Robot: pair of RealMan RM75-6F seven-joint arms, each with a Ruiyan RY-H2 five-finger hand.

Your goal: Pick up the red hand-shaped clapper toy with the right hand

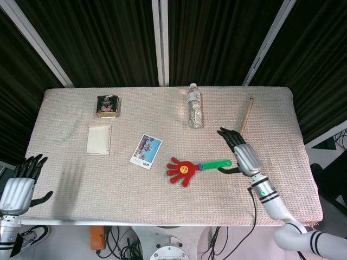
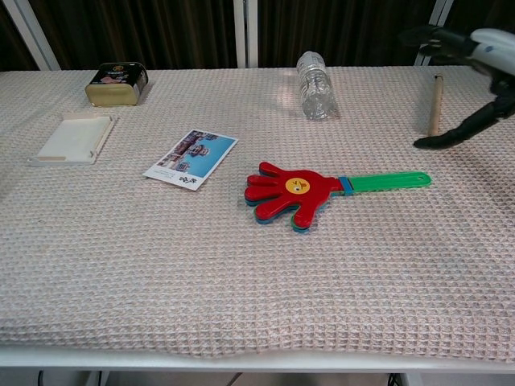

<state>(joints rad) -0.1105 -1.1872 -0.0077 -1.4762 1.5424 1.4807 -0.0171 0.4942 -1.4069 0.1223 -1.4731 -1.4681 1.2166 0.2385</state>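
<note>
The red hand-shaped clapper toy (image 1: 184, 170) (image 2: 292, 191) lies flat on the table cloth, its green handle (image 1: 215, 164) (image 2: 386, 182) pointing toward the right. My right hand (image 1: 242, 156) (image 2: 471, 72) hovers just past the handle's end with its fingers spread, holding nothing. My left hand (image 1: 20, 187) hangs off the table's near left corner, fingers apart and empty; the chest view does not show it.
A clear water bottle (image 1: 194, 107) (image 2: 315, 75) lies at the back centre and a wooden stick (image 1: 245, 117) (image 2: 434, 105) at the back right. A photo card (image 1: 146, 151), a white flat box (image 1: 99, 139) and a small tin (image 1: 108, 105) sit on the left half.
</note>
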